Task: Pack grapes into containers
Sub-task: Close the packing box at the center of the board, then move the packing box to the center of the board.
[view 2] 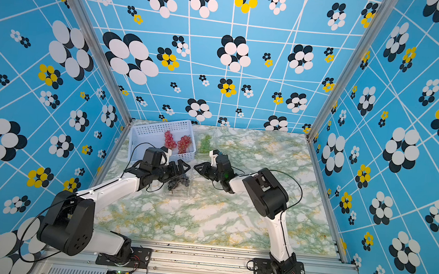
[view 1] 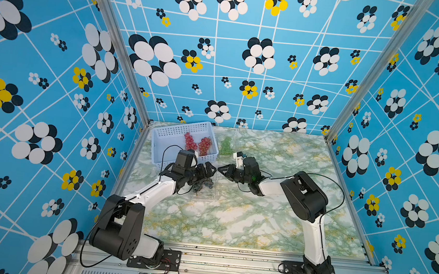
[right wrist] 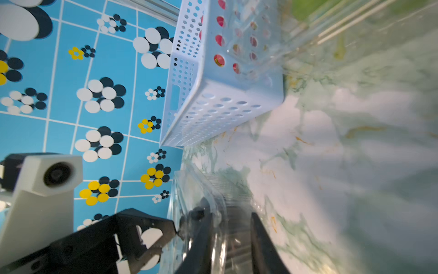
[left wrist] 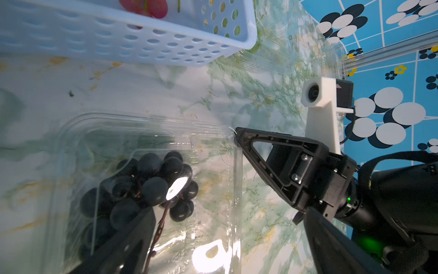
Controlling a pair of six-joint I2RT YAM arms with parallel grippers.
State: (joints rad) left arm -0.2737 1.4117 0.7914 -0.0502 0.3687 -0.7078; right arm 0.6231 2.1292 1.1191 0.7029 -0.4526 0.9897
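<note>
The left gripper [left wrist: 228, 210] is spread wide and has hold of nothing. Right beneath it, mostly at and beyond its left-hand finger in the left wrist view, the dark bunch of grapes [left wrist: 151, 185] rests inside a clear container [left wrist: 147, 117] on the marbled table [view 1: 232, 220]. Whether the nearer finger touches the berries cannot be told. Facing it almost tip to tip, just across the container's side wall, the right gripper [view 1: 222, 170] meets that box at its corner. In the right wrist view its jaws stand a narrow way apart with the clear plastic edge between them, and whether the pads press on it cannot be made out. Beyond both grippers, near but apart from them, sits the pale blue perforated basket [view 1: 163, 149], with one red bunch [view 1: 191, 140] and a second red bunch [view 1: 205, 145] inside. Just beside the basket, past the right gripper, the green bunch [view 1: 225, 145] lies in a second clear container [left wrist: 331, 59], which hardly shows in both top views.
</note>
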